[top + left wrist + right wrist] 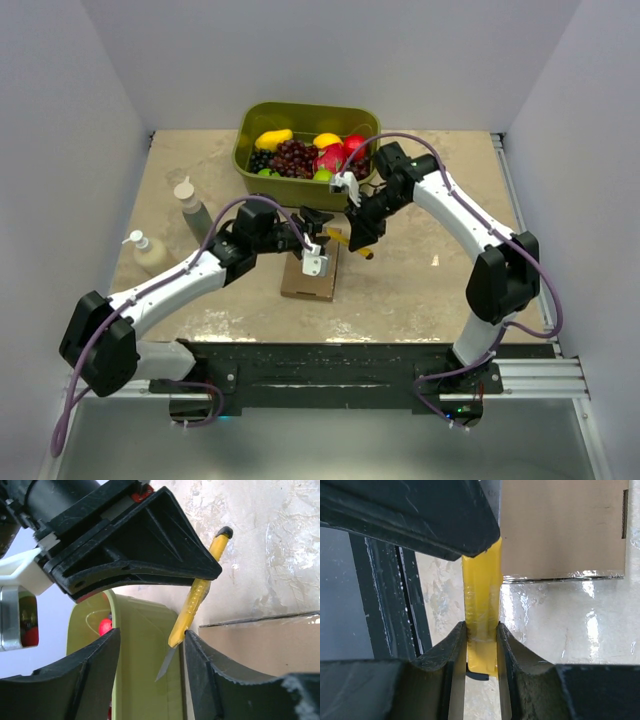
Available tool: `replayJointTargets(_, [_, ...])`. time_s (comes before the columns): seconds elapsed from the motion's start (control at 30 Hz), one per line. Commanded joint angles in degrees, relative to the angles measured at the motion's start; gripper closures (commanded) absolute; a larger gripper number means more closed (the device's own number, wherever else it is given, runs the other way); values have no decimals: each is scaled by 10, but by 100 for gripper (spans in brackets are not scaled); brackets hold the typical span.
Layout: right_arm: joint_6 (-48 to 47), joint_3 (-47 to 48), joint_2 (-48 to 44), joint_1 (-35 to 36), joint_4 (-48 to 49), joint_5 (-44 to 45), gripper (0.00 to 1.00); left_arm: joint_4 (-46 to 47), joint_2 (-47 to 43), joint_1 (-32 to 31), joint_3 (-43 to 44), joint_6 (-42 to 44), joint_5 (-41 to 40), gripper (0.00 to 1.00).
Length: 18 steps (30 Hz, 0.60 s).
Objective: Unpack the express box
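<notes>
here right claw (481,628) grips knife (481,580) by express box (560,525); left claw (152,636) wide; tub (305,107) behind

Soft, even overhead light fills the top view, casting only faint shadows. White glare streaks the glossy beige tabletop (560,630) beyond the right gripper (481,630) (its black fingers blur up close). Past the left gripper's (152,635) out-of-focus fingers, the yellow plastic utility knife (197,600) looks sharp.

Table (430,290) — express box (306,284), tub (244,148), bottles (192,208)
</notes>
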Motion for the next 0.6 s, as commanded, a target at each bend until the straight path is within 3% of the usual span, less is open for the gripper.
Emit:
replayJointTargets(0.0, [-7, 34, -3, 5, -14, -32, 86, 24, 18, -4, 23, 51, 21, 46])
replayJointTargets(0.27, [4, 42, 2, 5, -8, -31, 86, -16, 45, -4, 41, 112, 34, 54])
replayJointTargets(0.57, [2, 44, 1, 5, -7, -32, 87, -50, 75, -4, 55, 151, 14, 83])
